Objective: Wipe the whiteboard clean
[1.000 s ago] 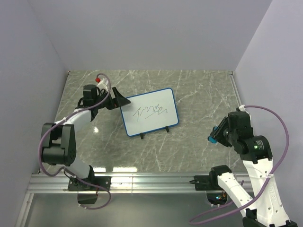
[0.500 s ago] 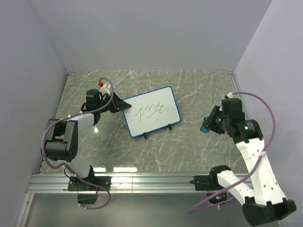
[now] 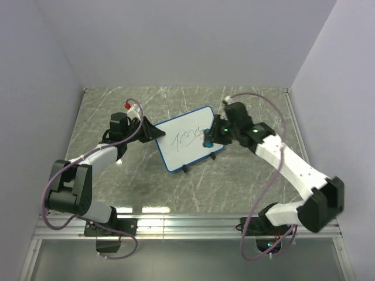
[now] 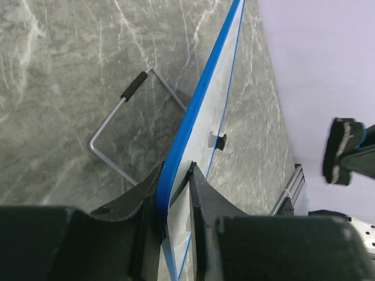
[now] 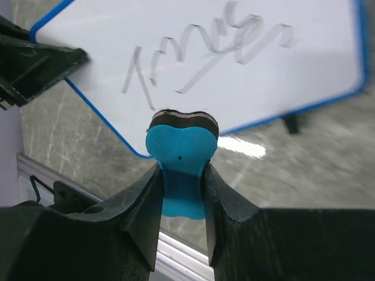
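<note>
The left end effector (image 4: pixel 176 170) had just closed on the edge of the whiteboard (image 3: pixel 181 157), at the middle of the desk (image 3: pixel 252 175), while the right end effector (image 5: pixel 181 172), gripping the blue eraser (image 5: pixel 180 146), had swung over to its scribble (image 5: pixel 205 52), so wiping could probably start.

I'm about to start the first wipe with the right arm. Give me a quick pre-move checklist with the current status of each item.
1. Is the left gripper clamped on the whiteboard edge: ok.
2. Is the right gripper shut on the blue eraser: ok.
3. Does the eraser's dark felt side face the board: ok.
4. Is the eraser touching the board face: not ok, the left wrist view shows a gap.
5. Is the eraser lined up with the scribble: ok, it sits at the writing's right end.
6. Are the board's feet seated flat: cannot tell.
</note>
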Robot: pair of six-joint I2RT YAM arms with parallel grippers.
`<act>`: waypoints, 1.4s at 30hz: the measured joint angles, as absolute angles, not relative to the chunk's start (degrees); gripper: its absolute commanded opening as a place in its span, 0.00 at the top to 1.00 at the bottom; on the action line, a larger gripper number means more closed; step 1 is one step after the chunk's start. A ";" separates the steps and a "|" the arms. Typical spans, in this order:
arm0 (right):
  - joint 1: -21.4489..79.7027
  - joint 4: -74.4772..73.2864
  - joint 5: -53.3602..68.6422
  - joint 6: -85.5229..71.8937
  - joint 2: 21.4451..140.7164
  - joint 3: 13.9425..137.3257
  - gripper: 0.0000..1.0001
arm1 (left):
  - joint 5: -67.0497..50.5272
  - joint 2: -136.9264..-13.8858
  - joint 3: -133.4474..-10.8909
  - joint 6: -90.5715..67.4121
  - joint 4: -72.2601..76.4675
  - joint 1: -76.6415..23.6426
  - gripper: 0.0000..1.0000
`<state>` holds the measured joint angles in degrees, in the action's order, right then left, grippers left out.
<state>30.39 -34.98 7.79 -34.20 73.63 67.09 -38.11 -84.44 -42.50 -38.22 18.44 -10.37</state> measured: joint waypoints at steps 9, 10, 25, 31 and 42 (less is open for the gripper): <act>42.48 -25.58 6.44 -35.59 91.50 77.28 1.00 | -31.14 -79.81 -41.17 -39.90 14.35 -14.31 1.00; 43.29 -24.67 6.48 -35.62 92.58 77.93 1.00 | -30.63 -79.66 -41.43 -39.97 13.80 -14.63 1.00; 47.05 -15.27 5.48 -36.07 98.98 76.99 1.00 | -27.99 -78.13 -45.91 -39.72 3.68 -16.27 1.00; 44.82 -9.21 5.43 -37.30 98.32 71.09 1.00 | -27.16 -78.13 -47.35 -38.63 -0.45 -16.21 1.00; 42.48 -1.98 1.87 -39.51 93.10 59.68 1.00 | -27.20 -78.15 -49.21 -37.71 -4.40 -16.32 1.00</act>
<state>42.48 -1.98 1.87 -39.51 93.10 59.68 -27.20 -78.15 -49.21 -37.71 -4.40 -16.32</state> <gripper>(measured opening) 0.369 0.236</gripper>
